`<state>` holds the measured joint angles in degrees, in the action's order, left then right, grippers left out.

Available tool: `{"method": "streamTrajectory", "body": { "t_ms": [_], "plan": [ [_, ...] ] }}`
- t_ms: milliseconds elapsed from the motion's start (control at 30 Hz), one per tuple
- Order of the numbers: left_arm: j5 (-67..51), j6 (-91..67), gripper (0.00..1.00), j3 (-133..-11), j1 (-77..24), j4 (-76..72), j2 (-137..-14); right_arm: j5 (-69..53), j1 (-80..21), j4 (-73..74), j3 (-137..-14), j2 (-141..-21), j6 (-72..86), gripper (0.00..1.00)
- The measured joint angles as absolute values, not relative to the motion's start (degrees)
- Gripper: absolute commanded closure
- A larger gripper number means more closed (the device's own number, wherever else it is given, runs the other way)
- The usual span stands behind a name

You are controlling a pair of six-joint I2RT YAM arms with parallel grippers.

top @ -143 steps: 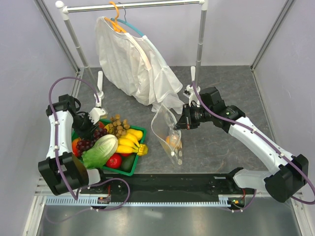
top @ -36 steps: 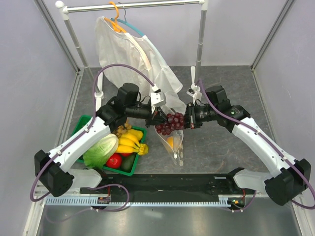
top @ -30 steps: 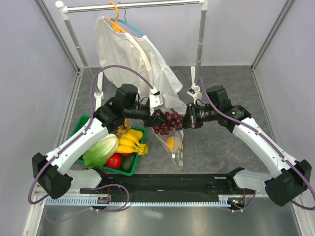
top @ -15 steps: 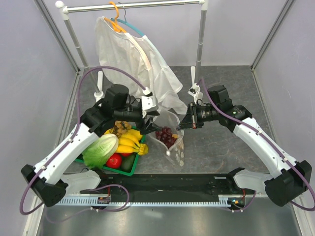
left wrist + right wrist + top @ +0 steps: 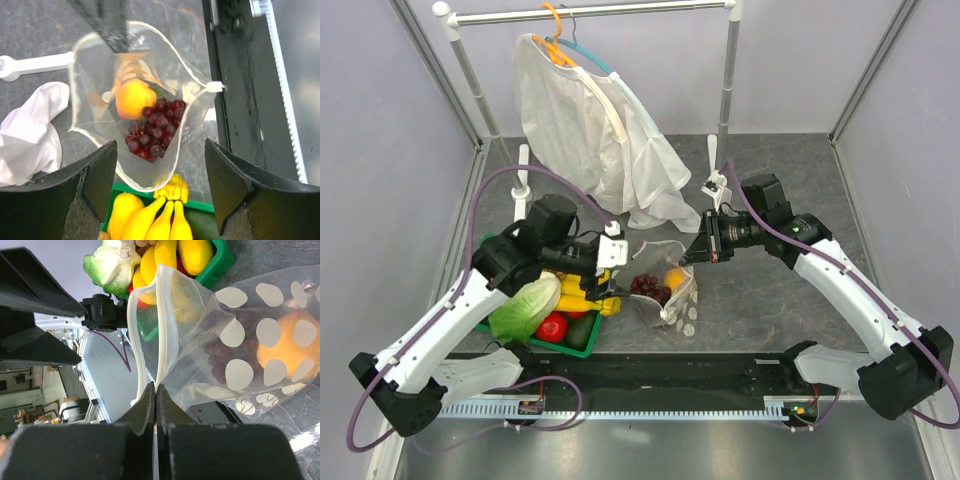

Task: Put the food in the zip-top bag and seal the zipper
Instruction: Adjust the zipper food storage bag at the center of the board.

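The clear dotted zip-top bag (image 5: pixel 672 298) hangs open-mouthed over the table. The orange peach (image 5: pixel 674 277) and the purple grape bunch (image 5: pixel 647 287) lie inside it. My right gripper (image 5: pixel 697 252) is shut on the bag's rim strip (image 5: pixel 156 385) and holds the mouth up. My left gripper (image 5: pixel 617 276) is open and empty, just left of the bag above the basket's edge. In the left wrist view the bag (image 5: pixel 100 65) gapes, with the peach (image 5: pixel 132 98), the grapes (image 5: pixel 156 131) and the white slider tab (image 5: pixel 215 86) showing. The tan berry bunch is hidden under my left arm.
A green basket (image 5: pixel 588 346) left of the bag holds a lettuce head (image 5: pixel 525 305), bananas (image 5: pixel 578 297) and a red fruit (image 5: pixel 552 327). A white garment (image 5: pixel 590 130) hangs on a rack behind. A black rail (image 5: pixel 670 372) runs along the near edge.
My left gripper carried the grapes over the bag mouth, let them go into the bag and drew back left and nearer. The right gripper kept hold of the rim.
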<state>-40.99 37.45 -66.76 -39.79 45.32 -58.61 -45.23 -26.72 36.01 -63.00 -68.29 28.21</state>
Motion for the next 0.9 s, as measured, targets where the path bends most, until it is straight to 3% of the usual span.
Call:
{"method": "streamTrajectory", "body": {
  "t_ms": [267, 300, 367, 400, 467, 533, 733, 800, 833, 867, 900],
  "plan": [
    [-33.5, 46.6, 0.19, -64.1, -49.1, 47.9, -63.8, -45.2, -26.7, 36.1, -63.0, -68.3, 27.9, 1.0],
    [-32.0, 47.5, 0.23, -63.6, -49.9, 47.9, -65.2, -45.2, -26.7, 36.1, -63.0, -68.2, 27.7, 1.0],
    [-28.4, 49.3, 0.37, -62.6, -50.9, 47.8, -68.9, -45.2, -26.7, 36.9, -63.0, -67.9, 27.1, 1.0],
    [-27.7, 49.6, 0.61, -62.4, -50.9, 47.8, -69.7, -45.2, -26.7, 37.1, -63.0, -67.7, 27.0, 1.0],
    [-25.3, 49.9, 0.88, -62.3, -51.2, 47.9, -71.4, -44.9, -26.7, 37.8, -63.0, -67.3, 26.1, 1.0],
    [-23.5, 50.5, 0.98, -62.4, -51.5, 47.9, -72.5, -43.8, -26.7, 39.3, -63.0, -66.6, 24.6, 1.0],
    [-24.9, 47.1, 0.95, -71.5, -51.9, 50.8, -70.6, -39.9, -26.7, 44.8, -64.2, -64.4, 20.4, 1.0],
    [-26.7, 45.2, 0.76, -76.0, -51.9, 50.6, -68.5, -38.8, -26.7, 45.6, -65.3, -63.7, 19.4, 1.0],
    [-27.4, 44.2, 0.58, -76.9, -51.9, 50.4, -67.4, -38.2, -26.7, 45.9, -65.8, -63.4, 18.9, 1.0],
    [-27.6, 43.0, 0.53, -77.2, -51.9, 50.4, -66.3, -37.8, -26.7, 46.0, -66.1, -63.4, 18.5, 1.0],
    [-27.6, 40.2, 0.41, -76.8, -51.9, 50.6, -65.4, -37.2, -26.7, 46.0, -66.2, -63.4, 18.1, 1.0]
  ]
}}
